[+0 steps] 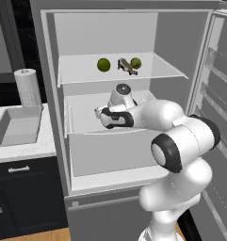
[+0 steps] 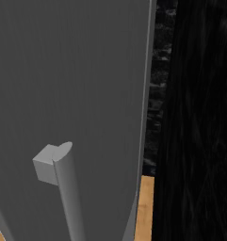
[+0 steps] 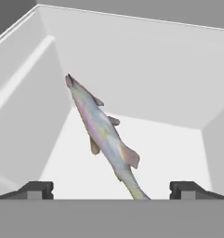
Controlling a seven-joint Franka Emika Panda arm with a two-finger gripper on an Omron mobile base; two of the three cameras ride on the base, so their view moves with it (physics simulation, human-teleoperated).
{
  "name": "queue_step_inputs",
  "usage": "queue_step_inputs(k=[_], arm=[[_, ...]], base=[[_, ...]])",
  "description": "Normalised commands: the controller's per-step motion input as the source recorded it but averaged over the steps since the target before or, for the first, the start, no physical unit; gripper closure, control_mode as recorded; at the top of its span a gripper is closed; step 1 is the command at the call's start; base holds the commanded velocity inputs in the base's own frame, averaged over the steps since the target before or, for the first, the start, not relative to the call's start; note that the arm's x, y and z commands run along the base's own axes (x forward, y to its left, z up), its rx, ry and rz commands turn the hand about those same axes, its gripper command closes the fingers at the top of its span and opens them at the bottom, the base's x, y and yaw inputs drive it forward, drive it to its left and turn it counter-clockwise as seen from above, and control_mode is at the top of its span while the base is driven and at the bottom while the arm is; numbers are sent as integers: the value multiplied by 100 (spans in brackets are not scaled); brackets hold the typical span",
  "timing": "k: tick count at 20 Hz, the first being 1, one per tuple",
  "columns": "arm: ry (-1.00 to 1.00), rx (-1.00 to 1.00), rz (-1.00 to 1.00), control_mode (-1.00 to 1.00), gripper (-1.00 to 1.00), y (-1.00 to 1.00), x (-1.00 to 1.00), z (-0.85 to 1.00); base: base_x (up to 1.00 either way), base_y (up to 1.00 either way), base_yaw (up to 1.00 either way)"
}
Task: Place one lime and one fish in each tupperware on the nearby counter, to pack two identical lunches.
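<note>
Inside the open fridge, two limes (image 1: 103, 65) (image 1: 136, 63) and a fish (image 1: 126, 66) lie on the upper shelf. My gripper (image 1: 99, 113) reaches into the white compartment one level below. In the hand view a second, silvery-pink fish (image 3: 102, 132) lies slantwise on that compartment's white floor, its tail running down between my fingertips. The gripper (image 3: 111, 190) is open, its tips wide apart on either side of the tail and not touching it. A grey tupperware (image 1: 18, 126) stands open on the white counter (image 1: 25, 151) left of the fridge.
A paper towel roll (image 1: 28, 87) stands behind the tupperware. The fridge door (image 1: 218, 94) hangs open at the right, its outer face and bar handle (image 2: 63, 188) close to the right base camera. White compartment walls (image 3: 20, 116) enclose the hand. Black cabinets (image 1: 20, 197) sit below the counter.
</note>
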Motion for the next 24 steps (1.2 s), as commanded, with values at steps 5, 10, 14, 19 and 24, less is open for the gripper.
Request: queue_step_inputs(k=[5,10,14,19,24], arm=[[0,0,0,-100,-100,4,32,-10],[0,0,0,-100,-100,10,29,-12],[0,0,0,-100,-100,14,35,-8],[0,0,0,-100,-100,1,32,-20],[0,-1,0,-100,100,0,9,-26]], base=[[0,0,0],[0,0,0],[0,0,0],[0,0,0],[0,0,0]])
